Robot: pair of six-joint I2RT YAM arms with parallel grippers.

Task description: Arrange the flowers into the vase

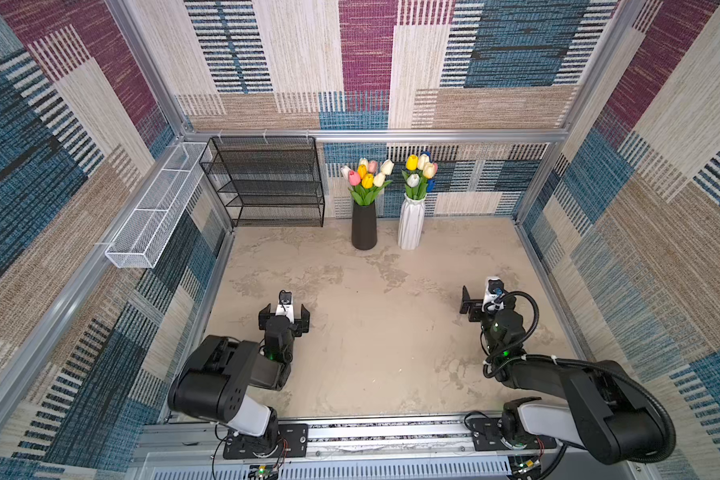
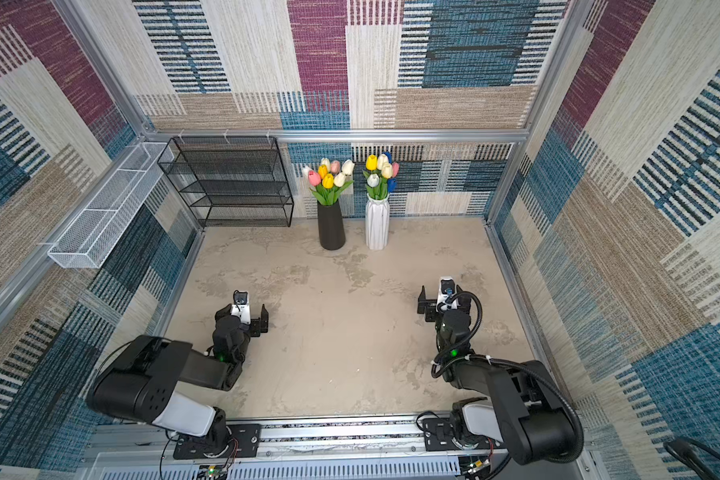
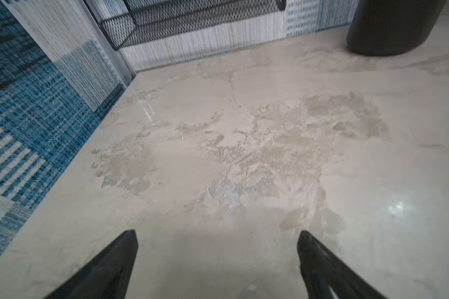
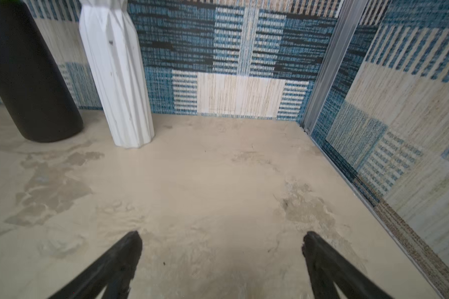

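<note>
Two bunches of flowers stand against the back wall in both top views. A white, yellow and pink bunch [image 1: 367, 178] fills a black vase [image 1: 364, 227]. A yellow, cream, white and blue bunch [image 1: 420, 173] fills a ribbed white vase [image 1: 411, 227]. My left gripper [image 1: 284, 316] hovers open and empty over the near left tabletop, far from the vases. My right gripper [image 1: 489, 301] is open and empty at the near right. In the left wrist view only the black vase's base [image 3: 392, 28] shows beyond the open gripper [image 3: 217, 233]. The right wrist view shows the black vase [image 4: 29, 77] and white vase [image 4: 117, 77] ahead of the open gripper [image 4: 222, 234].
A black mesh shelf rack [image 1: 267, 183] stands in the back left corner. A white wire basket [image 1: 154, 208] hangs on the left wall rail. Patterned walls close in the beige table [image 1: 371, 340] on three sides. The arms' mounting rail [image 1: 391, 432] runs along the front.
</note>
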